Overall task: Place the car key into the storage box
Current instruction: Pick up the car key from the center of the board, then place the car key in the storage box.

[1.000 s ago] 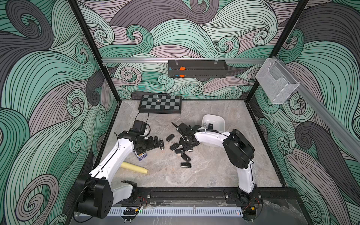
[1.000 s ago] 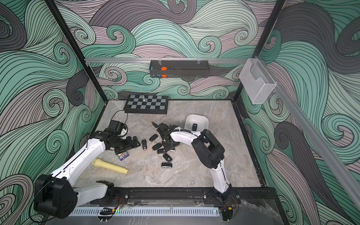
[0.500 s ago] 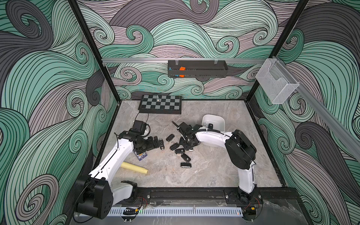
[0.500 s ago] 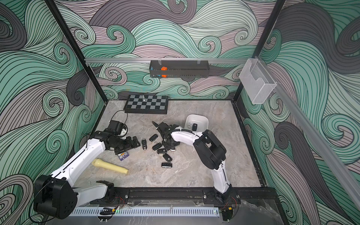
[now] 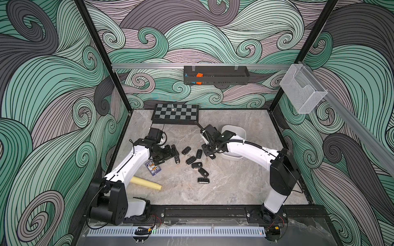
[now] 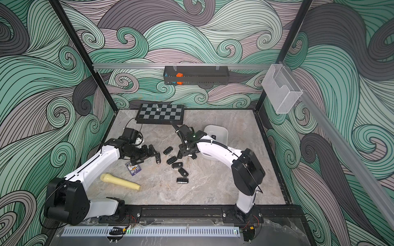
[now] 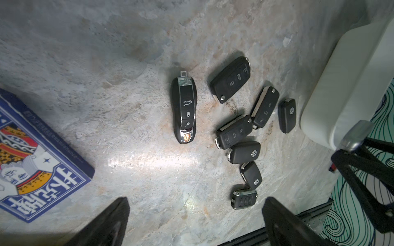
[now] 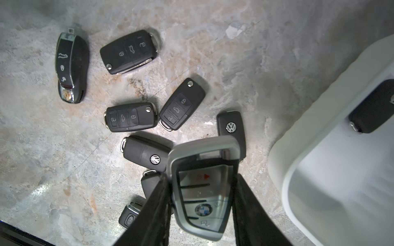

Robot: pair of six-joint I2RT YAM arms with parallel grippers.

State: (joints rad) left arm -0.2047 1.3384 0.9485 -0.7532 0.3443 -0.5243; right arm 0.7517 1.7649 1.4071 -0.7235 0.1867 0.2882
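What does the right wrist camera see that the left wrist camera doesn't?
Only the right wrist view: the buttons of the silver key pinched in the right gripper, and a black key lying inside the storage box. Only the left wrist view: a blue card box and the left gripper, wide open and empty. Both: the long chrome-trimmed key, the scattered black keys on the marble table, and the storage box's white wall.
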